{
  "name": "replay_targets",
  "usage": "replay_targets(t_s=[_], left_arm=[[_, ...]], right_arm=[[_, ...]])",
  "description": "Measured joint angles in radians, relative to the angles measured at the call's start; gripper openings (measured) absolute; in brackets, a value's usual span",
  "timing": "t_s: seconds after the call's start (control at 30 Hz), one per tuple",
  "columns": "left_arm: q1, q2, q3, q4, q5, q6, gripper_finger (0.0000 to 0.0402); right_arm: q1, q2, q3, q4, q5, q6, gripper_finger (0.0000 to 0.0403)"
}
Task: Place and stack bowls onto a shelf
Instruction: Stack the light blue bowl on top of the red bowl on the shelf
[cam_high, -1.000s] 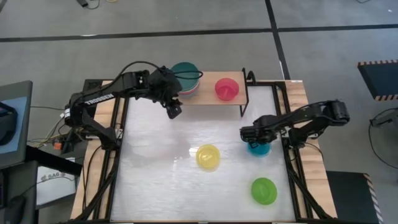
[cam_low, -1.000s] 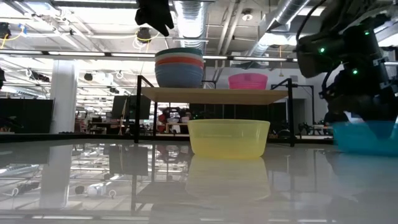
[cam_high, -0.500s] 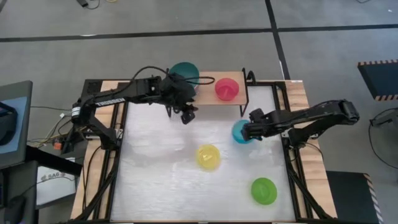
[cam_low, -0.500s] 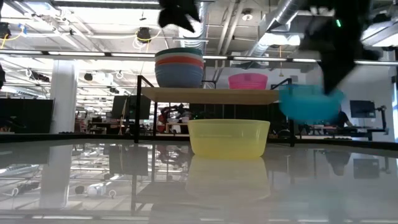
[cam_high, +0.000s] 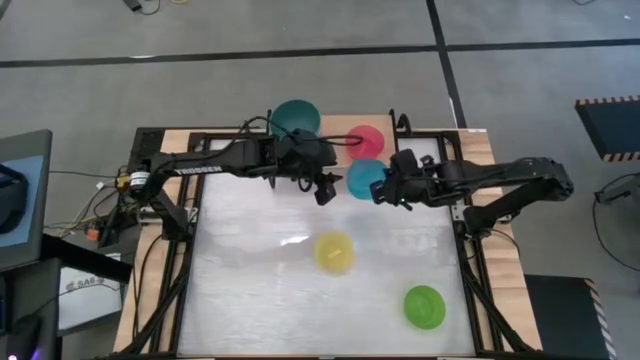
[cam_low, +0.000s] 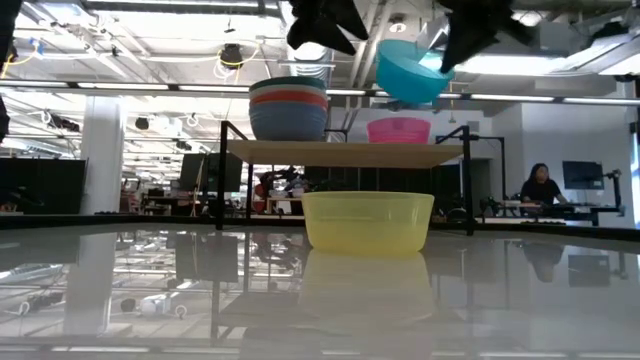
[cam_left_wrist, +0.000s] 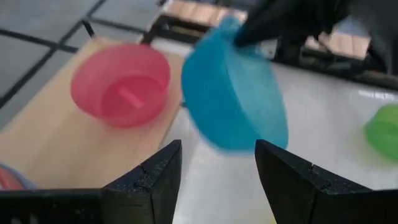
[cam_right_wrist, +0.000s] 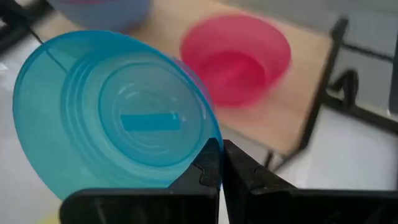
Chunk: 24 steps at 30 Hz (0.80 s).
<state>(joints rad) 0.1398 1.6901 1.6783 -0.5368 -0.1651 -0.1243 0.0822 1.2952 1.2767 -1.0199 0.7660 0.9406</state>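
My right gripper (cam_high: 386, 188) is shut on the cyan bowl (cam_high: 365, 178), high in the air just in front of the shelf (cam_high: 335, 150), near the pink bowl (cam_high: 366, 141) that stands on the plank. In the low view the cyan bowl (cam_low: 410, 72) hangs tilted above shelf height. My left gripper (cam_high: 325, 190) is open and empty, close to the cyan bowl's left. A stack of larger bowls, dark teal on top (cam_high: 296, 117), stands on the shelf's left end. The yellow bowl (cam_high: 334, 251) and lime green bowl (cam_high: 424, 306) rest on the table. My right gripper pinches the cyan bowl's rim (cam_right_wrist: 210, 144) on its right side, one finger inside the bowl and one outside. The fingers reach in from the table's right. The bowl is lifted clear of table and shelf and is tilted, its open side turned toward the gripper.
The shelf's thin black legs (cam_low: 224, 175) and side rails (cam_high: 398, 130) stand at the table's far edge. My two grippers are close together in front of the shelf. The white tabletop (cam_high: 250, 270) lies open at the left and near side.
My right gripper has lifted the cyan bowl off the table at the right and carried it up and toward the far left, up to the shelf's front by the pink bowl; the bowl has tipped. My left gripper has gone from the bowl stack toward the right.
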Motion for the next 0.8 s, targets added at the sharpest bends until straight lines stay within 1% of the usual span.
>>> replay_targets(t_s=[0.07,0.2,0.37,0.47,0.53,0.6,0.67,0.73,0.77,0.8], left_arm=[[-0.011,-0.002,0.001,0.030,-0.030,0.003,0.0187],[-0.036,-0.003,0.001,0.077,-0.133,0.049,0.0187],[-0.045,-0.002,0.001,0.130,-0.160,0.099,0.0186],[-0.039,0.023,0.002,0.137,-0.175,0.121,0.0173],[-0.033,0.038,0.001,0.128,-0.179,0.128,0.0154],[-0.027,0.040,0.001,0.129,-0.180,0.129,0.0126],[-0.025,0.040,0.002,0.144,-0.176,0.130,0.0089],[-0.025,0.040,0.002,0.146,-0.186,0.156,0.0042],[-0.024,0.040,0.002,0.153,-0.193,0.171,0.0023],[-0.024,0.040,0.002,0.158,-0.198,0.185,0.0014]], right_arm=[[-0.005,0.008,0.010,0.018,0.004,-0.046,0.0023],[-0.014,0.039,0.029,0.056,0.012,-0.112,0.0024],[-0.023,0.074,0.055,0.095,0.026,-0.189,0.0024],[-0.023,0.083,0.079,0.135,0.032,-0.258,0.0025],[-0.022,0.096,0.094,0.130,0.031,-0.300,0.0025],[-0.023,0.097,0.115,0.122,0.029,-0.326,0.0025],[-0.024,0.108,0.130,0.106,0.027,-0.351,0.0026],[-0.026,0.105,0.135,0.094,0.019,-0.364,0.0029],[-0.026,0.103,0.137,0.091,0.015,-0.373,0.0033],[-0.025,0.103,0.142,0.088,0.015,-0.382,0.0038]])
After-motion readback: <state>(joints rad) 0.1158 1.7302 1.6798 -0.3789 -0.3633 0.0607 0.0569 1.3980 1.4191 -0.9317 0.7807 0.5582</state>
